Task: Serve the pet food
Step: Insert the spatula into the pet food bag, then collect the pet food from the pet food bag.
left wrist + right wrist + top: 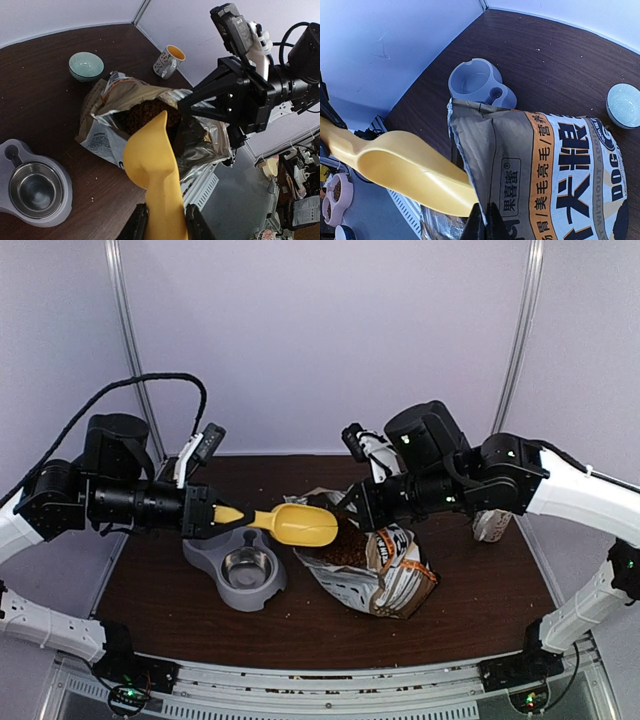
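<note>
My left gripper (207, 513) is shut on the handle of a yellow scoop (300, 525), whose tip is at the open mouth of the silver-white bag (385, 575). The scoop (152, 165) points into the bag (200, 135) in the left wrist view, where dark-brown kibble (145, 112) shows inside. My right gripper (352, 508) is shut on the bag's torn top edge (470, 165) and holds it up; the scoop (405, 172) shows beside it. A grey double pet dish with a steel bowl (247, 568) sits empty below the scoop.
A pale green bowl (86, 66) and a printed mug (168, 61) stand beyond the bag. The grey dish shows too in the left wrist view (35, 185) and the right wrist view (477, 85). Table edges are close on the left and right.
</note>
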Controlling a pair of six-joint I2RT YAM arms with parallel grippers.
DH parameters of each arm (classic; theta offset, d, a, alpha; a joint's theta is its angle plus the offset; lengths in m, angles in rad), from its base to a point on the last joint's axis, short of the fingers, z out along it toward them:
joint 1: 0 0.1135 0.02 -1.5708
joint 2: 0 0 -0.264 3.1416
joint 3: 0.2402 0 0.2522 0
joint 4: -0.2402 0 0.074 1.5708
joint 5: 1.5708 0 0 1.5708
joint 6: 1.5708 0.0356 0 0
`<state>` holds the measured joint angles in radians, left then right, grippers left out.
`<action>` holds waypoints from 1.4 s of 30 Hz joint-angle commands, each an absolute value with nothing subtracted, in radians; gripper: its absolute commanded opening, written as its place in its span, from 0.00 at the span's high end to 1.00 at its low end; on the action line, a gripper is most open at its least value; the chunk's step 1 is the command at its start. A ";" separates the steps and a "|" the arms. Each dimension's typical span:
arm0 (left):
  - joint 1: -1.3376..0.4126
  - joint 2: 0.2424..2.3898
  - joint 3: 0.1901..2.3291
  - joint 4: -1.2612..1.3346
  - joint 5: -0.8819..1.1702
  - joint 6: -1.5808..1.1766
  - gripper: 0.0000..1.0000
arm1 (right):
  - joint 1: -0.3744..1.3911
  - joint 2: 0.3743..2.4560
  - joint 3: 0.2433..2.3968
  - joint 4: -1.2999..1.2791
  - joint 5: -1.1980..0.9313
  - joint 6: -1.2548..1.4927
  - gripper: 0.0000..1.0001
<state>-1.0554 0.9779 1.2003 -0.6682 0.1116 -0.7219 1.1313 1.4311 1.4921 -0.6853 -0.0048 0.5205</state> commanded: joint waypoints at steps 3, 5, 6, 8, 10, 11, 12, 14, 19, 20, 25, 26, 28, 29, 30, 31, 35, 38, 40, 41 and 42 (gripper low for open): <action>-1.098 1.102 1.317 -0.720 -0.102 -0.630 0.97 | 1.181 1.441 1.496 -0.587 0.039 0.544 1.00; -1.114 1.155 1.359 -0.721 -0.157 -0.607 0.97 | 1.190 1.444 1.496 -0.587 0.049 0.546 1.00; -1.120 1.181 1.380 -0.728 -0.185 -0.597 0.97 | 1.193 1.445 1.494 -0.587 0.052 0.547 1.00; -1.137 1.232 1.427 -0.765 -0.262 -0.578 0.98 | 1.196 1.444 1.493 -0.586 0.059 0.550 1.00; -1.159 1.284 1.479 -0.818 -0.353 -0.562 0.98 | 1.199 1.439 1.488 -0.585 0.066 0.552 1.00; -1.172 1.311 1.498 -0.841 -0.398 -0.554 0.98 | 1.200 1.436 1.486 -0.582 0.069 0.553 1.00; -1.185 1.337 1.515 -0.861 -0.440 -0.550 0.98 | 1.202 1.434 1.480 -0.577 0.072 0.553 1.00; -1.202 1.385 1.530 -0.887 -0.502 -0.549 0.99 | 1.201 1.430 1.474 -0.572 0.074 0.555 1.00; -1.206 1.471 1.518 -0.912 -0.610 -0.622 1.00 | 1.201 1.420 1.460 -0.561 0.076 0.561 1.00; -1.206 1.484 1.513 -0.905 -0.614 -0.635 1.00 | 1.202 1.415 1.453 -0.555 0.079 0.565 1.00; -1.206 1.529 1.478 -0.763 -0.450 -0.626 1.00 | 1.201 1.395 1.436 -0.549 0.092 0.578 1.00; -1.206 1.532 1.466 -0.731 -0.411 -0.626 1.00 | 1.200 1.392 1.433 -0.549 0.094 0.580 1.00; -1.206 1.535 1.440 -0.668 -0.329 -0.627 1.00 | 1.197 1.381 1.429 -0.550 0.098 0.584 1.00; -1.206 1.539 1.433 -0.650 -0.291 -0.628 1.00 | 1.193 1.374 1.425 -0.551 0.102 0.588 1.00; -1.205 1.542 1.426 -0.636 -0.247 -0.630 1.00 | 1.190 1.368 1.420 -0.552 0.103 0.592 1.00; -1.204 1.546 1.420 -0.623 -0.207 -0.631 1.00 | 1.185 1.362 1.416 -0.552 0.100 0.597 1.00; -1.196 1.539 1.367 -0.557 -0.027 -0.667 1.00 | 1.163 1.335 1.399 -0.557 0.099 0.604 1.00; -1.174 1.502 1.289 -0.472 0.098 -0.736 1.00 | 1.148 1.318 1.393 -0.572 0.104 0.610 1.00; -1.154 1.468 1.231 -0.396 0.173 -0.787 1.00 | 1.140 1.309 1.387 -0.581 0.108 0.614 1.00; -1.141 1.451 1.206 -0.366 0.208 -0.814 1.00 | 1.136 1.304 1.383 -0.582 0.110 0.617 1.00; -1.133 1.436 1.186 -0.334 0.231 -0.840 1.00 | 1.133 1.299 1.380 -0.584 0.112 0.620 1.00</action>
